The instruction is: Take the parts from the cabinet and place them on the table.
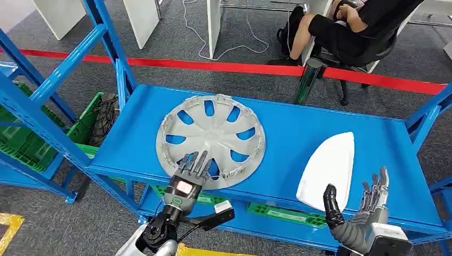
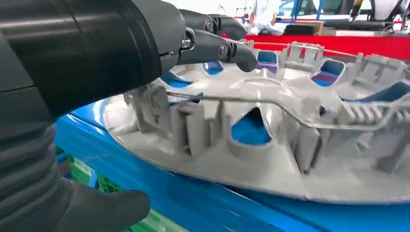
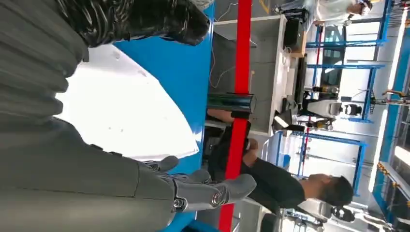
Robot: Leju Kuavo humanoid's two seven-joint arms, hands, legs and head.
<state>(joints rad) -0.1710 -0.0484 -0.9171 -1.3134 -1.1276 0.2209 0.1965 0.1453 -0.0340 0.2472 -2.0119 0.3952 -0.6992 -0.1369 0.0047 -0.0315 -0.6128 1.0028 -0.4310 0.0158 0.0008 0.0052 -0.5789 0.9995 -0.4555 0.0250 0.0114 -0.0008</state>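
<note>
A grey wheel cover lies inner side up on the blue shelf, left of centre. My left hand is at its near rim, fingers stretched over the ribbed edge of the wheel cover and thumb low by the shelf's front lip, apart from the part. A white smooth shell part lies on the shelf's right side. My right hand hovers just in front of its near end, fingers spread and holding nothing. The right wrist view has the white part between thumb and fingers, untouched.
Blue rack uprights rise at the left. Green crates and black cables sit lower left. A red barrier belt runs behind the shelf, with a dark post. A person sits on a chair beyond.
</note>
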